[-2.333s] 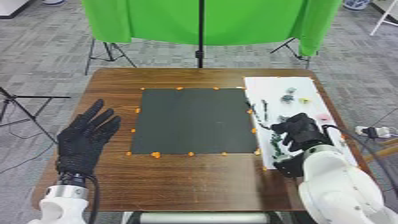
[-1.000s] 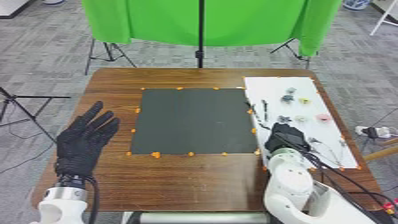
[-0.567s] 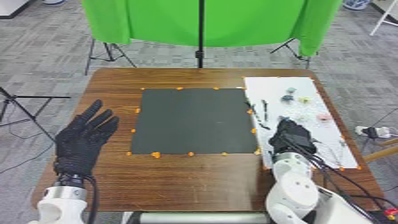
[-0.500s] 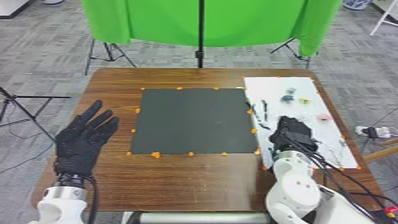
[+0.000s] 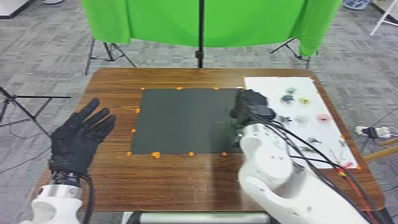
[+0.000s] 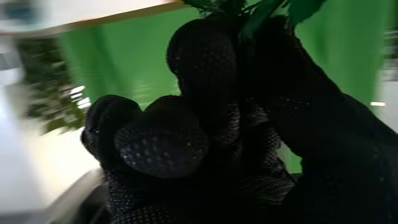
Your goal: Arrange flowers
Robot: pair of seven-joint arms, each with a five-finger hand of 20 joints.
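My right hand (image 5: 251, 104) is over the right edge of the dark mat (image 5: 182, 122) in the head view, beside the white sheet (image 5: 278, 86). In the right wrist view the fingertips and thumb of my right hand (image 6: 206, 60) pinch a stem with green leaves (image 6: 306, 9). On the sheet lie a blue flower (image 5: 287, 98), a yellow flower (image 5: 304, 101), a pink flower (image 5: 322, 118), a pale flower (image 5: 300, 119) and a grey-blue flower (image 5: 284, 119). My left hand (image 5: 75, 145) is open at the table's left side, fingers straight.
Small orange pieces (image 5: 155, 155) line the mat's border on the brown table (image 5: 195, 187). More small dark and grey pieces (image 5: 313, 140) lie on the near part of the sheet. A green cloth (image 5: 249, 22) hangs behind the table.
My right hand has moved from above the white sheet leftward and away from me to the mat's right edge. The left hand has shifted slightly to the left.
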